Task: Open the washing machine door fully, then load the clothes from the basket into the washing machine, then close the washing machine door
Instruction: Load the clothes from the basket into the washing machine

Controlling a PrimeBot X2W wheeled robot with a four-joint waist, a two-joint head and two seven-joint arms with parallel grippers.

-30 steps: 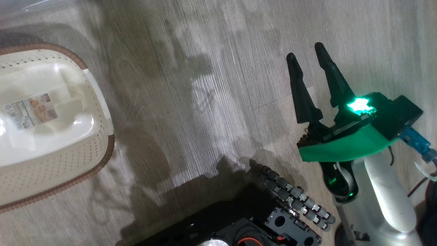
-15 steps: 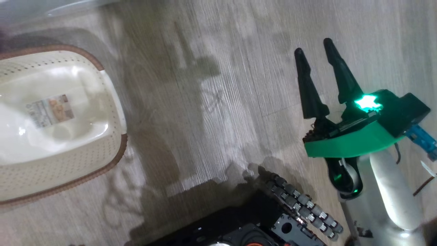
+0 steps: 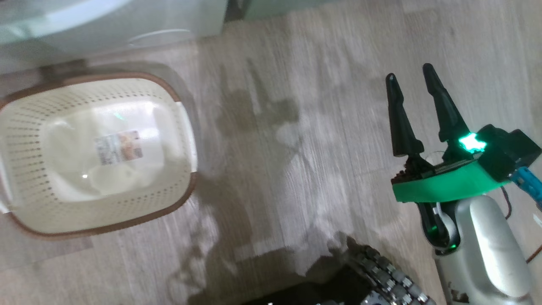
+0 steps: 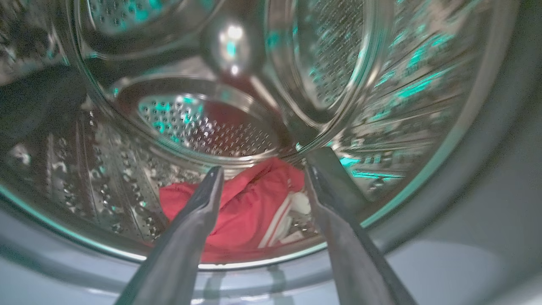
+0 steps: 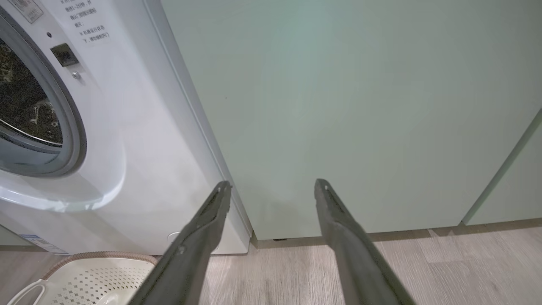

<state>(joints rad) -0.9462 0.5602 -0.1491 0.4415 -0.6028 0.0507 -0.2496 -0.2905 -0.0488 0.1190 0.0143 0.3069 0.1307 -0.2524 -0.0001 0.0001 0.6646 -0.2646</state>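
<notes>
Head view, from the left: along the top edge, blurred, the white front of the washing machine (image 3: 127,25). Below it, standing upright on the wood-grain floor (image 3: 296,178), the basket (image 3: 127,209), bare bottom and label (image 3: 117,147) facing up. Well apart to the right, hovering above the floor, the right gripper (image 3: 409,72): fingers pointing up the view, spread wide, gripping nothing. At the bottom edge, between basket and gripper, a dark corner of the robot's base (image 3: 381,279).

Left wrist view: looks straight into the steel drum (image 4: 203,127), ringed at the right by the grey gasket (image 4: 504,140). Shows the left gripper (image 4: 264,163) with both fingers set wide apart, aimed into the mouth of the drum, holding nothing. Beyond the fingertips, lying on the drum's bottom, the clothes (image 4: 245,207): red fabric with a white panel and thin stripes. Contact with the fingers impossible to tell.

Right wrist view, from the left: the machine's round opening, uncovered, dark drum behind the gasket ring. Low on the white front, a blue sticker (image 5: 38,243). Beneath it, a corner of the basket with a white handle (image 5: 25,292). Then the right gripper's two fingers, well apart and empty, aimed at a pale green cabinet door (image 5: 360,106) standing just beside the machine.
</notes>
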